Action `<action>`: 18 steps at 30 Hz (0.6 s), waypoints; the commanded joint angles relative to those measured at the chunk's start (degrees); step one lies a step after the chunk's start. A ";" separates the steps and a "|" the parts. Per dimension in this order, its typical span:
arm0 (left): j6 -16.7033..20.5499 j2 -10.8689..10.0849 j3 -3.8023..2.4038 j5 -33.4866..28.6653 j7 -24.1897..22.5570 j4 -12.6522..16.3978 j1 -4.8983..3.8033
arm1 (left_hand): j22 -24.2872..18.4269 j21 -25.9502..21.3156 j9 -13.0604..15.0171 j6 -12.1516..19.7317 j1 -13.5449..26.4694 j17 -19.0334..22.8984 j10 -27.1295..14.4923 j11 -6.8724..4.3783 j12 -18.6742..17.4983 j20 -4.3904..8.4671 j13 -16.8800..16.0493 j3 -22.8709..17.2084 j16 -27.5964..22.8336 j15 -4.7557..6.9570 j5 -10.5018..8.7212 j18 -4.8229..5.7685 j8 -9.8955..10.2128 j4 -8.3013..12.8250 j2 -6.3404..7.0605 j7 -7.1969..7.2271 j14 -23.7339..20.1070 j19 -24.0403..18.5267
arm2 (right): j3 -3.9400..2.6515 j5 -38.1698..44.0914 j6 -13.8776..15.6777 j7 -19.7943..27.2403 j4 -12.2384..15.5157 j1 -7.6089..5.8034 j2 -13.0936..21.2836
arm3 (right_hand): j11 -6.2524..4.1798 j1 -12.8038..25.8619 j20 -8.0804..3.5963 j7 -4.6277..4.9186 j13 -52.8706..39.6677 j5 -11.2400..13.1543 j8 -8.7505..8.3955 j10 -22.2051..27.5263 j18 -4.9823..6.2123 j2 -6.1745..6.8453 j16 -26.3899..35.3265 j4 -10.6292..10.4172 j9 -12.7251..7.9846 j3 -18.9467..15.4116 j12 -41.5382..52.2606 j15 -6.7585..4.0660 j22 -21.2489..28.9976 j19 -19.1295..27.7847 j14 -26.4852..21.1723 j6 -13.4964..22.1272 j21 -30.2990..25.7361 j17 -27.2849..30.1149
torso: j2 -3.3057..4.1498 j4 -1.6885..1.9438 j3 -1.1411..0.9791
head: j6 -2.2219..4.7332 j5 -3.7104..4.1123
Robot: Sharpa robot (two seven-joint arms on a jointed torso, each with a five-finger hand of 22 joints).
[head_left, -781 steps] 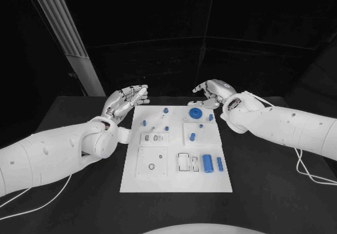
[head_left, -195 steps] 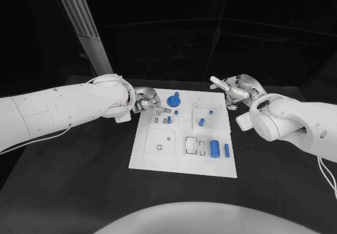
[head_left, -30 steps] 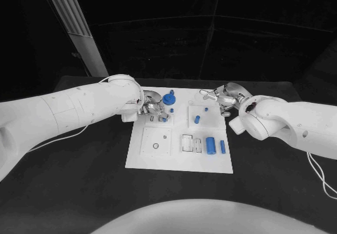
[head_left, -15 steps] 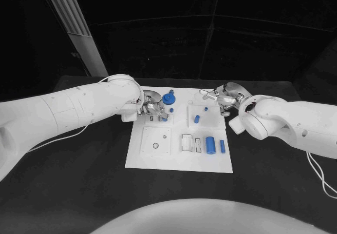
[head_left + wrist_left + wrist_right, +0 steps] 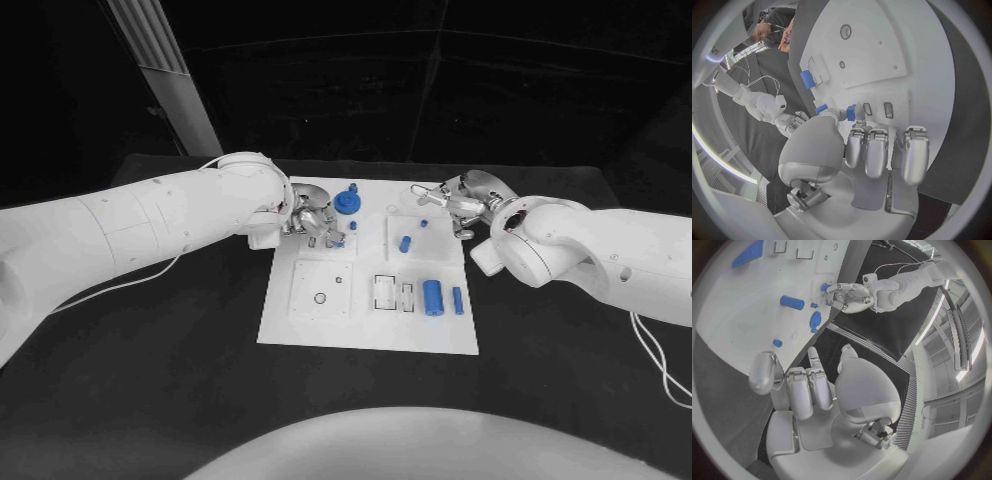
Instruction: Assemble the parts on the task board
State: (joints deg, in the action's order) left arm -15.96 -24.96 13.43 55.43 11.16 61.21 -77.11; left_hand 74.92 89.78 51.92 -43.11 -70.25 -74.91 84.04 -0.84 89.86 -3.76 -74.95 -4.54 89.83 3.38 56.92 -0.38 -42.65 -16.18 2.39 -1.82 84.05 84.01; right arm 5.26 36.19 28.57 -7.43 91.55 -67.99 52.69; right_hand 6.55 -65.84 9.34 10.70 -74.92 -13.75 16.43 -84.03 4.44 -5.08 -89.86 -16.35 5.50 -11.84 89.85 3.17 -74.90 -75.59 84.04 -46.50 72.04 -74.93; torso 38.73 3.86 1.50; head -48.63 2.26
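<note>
**Desk:** What are the hands doing?

**Photographer:** The left robot hand (image 5: 313, 226) hangs low over the task board (image 5: 361, 335) at its ten o'clock, fingers curled down. A small blue peg (image 5: 850, 112) sits right at its fingertips. I cannot tell whether it is pinched or merely touched. The right robot hand (image 5: 449, 204) hovers at the board's one o'clock with its fingers loosely apart, holding nothing.

**Desk:** How far along is the assembly?

**Photographer:** Early, by my reading. A blue gear (image 5: 348, 205) stands at twelve o'clock, just beside the left robot hand. A short blue piece (image 5: 405, 243) lies near the middle. A thick cylinder (image 5: 431, 295) and a slim one (image 5: 457, 301) lie flat at four o'clock, apparently unplaced, with open slots next to them.

**Desk:** Do the views differ?

**Photographer:** The head view gives the whole board on the black table (image 5: 173, 340). The left wrist view shows the peg at the fingertips. The right wrist view shows that palm bare.
</note>
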 commanded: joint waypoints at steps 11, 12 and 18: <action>-0.95 -2.95 -0.05 -5.91 1.18 2.19 -2.67 | 15.08 0.22 -0.52 -1.50 -3.41 -15.09 5.96 -0.25 0.14 0.51 -15.05 -2.22 0.17 0.20 -7.64 0.38 3.61 0.11 1.27 -0.37 5.95 5.99 | -0.03 0.22 -0.20 0.16 -0.39 0.08 -0.16 | -0.01 -0.79 -0.17 0.06 -15.08 -0.30 0.32 -5.97 0.64 -0.02 -0.14 -0.14 0.08 -0.34 0.15 -0.25 -5.32 0.04 5.96 0.57 -0.41 -15.07 | -0.13 0.00 -0.07 | -0.21 -0.30; -1.26 -3.17 -0.05 -6.09 1.51 2.33 -3.03 | 15.08 0.22 -0.63 -1.66 -3.67 -15.09 5.96 -0.24 0.14 0.49 -15.05 -2.34 0.17 0.19 -8.33 0.38 3.93 0.13 1.28 -0.40 5.95 5.99 | -0.03 0.22 -0.18 0.16 -0.42 0.09 -0.17 | -0.01 -0.79 -0.17 0.06 -15.08 -0.30 0.32 -5.97 0.64 -0.02 -0.14 -0.14 0.08 -0.34 0.15 -0.25 -5.32 0.04 5.96 0.57 -0.41 -15.07 | -0.12 -0.04 -0.06 | -0.19 -0.34; -4.82 -3.80 -0.06 -10.04 5.69 2.59 -4.47 | 15.08 0.22 -0.83 -2.18 -4.32 -15.09 5.96 -0.21 0.14 0.46 -15.05 -2.60 0.17 0.17 -9.88 0.38 4.68 0.16 1.30 -0.41 5.95 5.99 | -0.02 0.22 -0.12 0.15 -0.53 0.10 -0.20 | -0.01 -0.79 -0.17 0.06 -15.08 -0.30 0.32 -5.97 0.64 -0.02 -0.14 -0.14 0.08 -0.34 0.15 -0.25 -5.32 0.04 5.96 0.57 -0.41 -15.07 | 0.00 -0.07 -0.03 | -0.17 -0.60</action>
State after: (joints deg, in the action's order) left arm -17.40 -28.75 13.39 49.47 13.42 63.66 -81.47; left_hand 74.92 89.78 51.10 -44.97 -74.08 -74.91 84.04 -0.83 89.86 -3.77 -74.95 -6.77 89.83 3.38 47.29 -0.38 -38.18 -16.04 3.82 -2.22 84.05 84.01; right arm 5.26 36.22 28.57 -7.46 90.99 -67.82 52.52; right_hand 6.55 -66.06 9.34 10.91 -74.92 -13.75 16.43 -84.04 4.43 -5.31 -89.86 -16.35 5.50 -11.83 89.85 3.17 -74.90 -75.59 84.04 -46.29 71.83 -74.93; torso 38.62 3.86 1.44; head -48.81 1.76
